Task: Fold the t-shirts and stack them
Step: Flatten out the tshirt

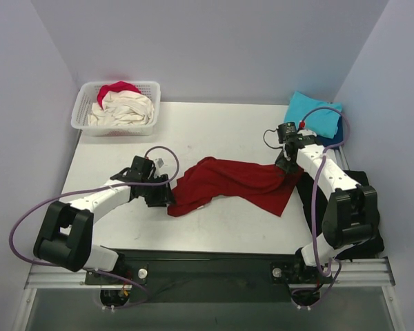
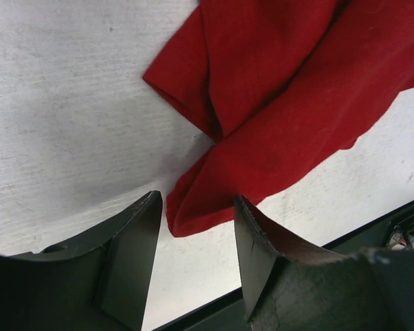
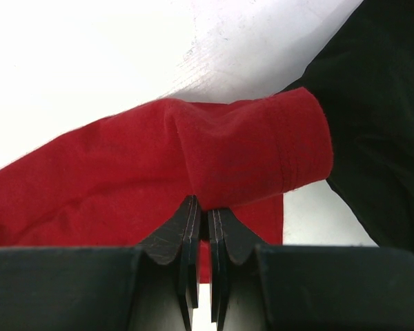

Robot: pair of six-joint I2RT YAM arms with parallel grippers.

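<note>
The desk (image 1: 214, 131) was white and flat, with small grey scuffs on it. Pale plain walls (image 1: 214, 41) stood close around it at the back and on both sides, like a box. A black strip (image 1: 207, 258) ran along the near edge of the desk, where the two arms were fixed.

A white basket (image 1: 83, 121) sat in the far left corner of the desk. A cream t-shirt (image 1: 127, 109) was bunched up inside it, and a pink-red t-shirt (image 1: 117, 87) peeked out behind the cream one. A turquoise t-shirt (image 1: 310, 114) lay in the far right corner. A dark cloth (image 1: 362, 183) that looked almost black lay at the right edge of the desk, partly under the right arm.

The dark red t-shirt (image 1: 234, 183) lay crumpled across the middle of the desk, pulled long from left to right between the two arms.

The left claw (image 1: 167, 196) was low at the left end of the shirt. Its two fingers stood apart, and a corner of the red cloth (image 2: 290, 103) lay between them without being squeezed.

The right claw (image 1: 287, 169) was at the right end of the shirt, near the right edge of the desk. Its fingers (image 3: 186, 227) were pressed together, pinching a fold of the red cloth (image 3: 124, 165) beside a sleeve.
</note>
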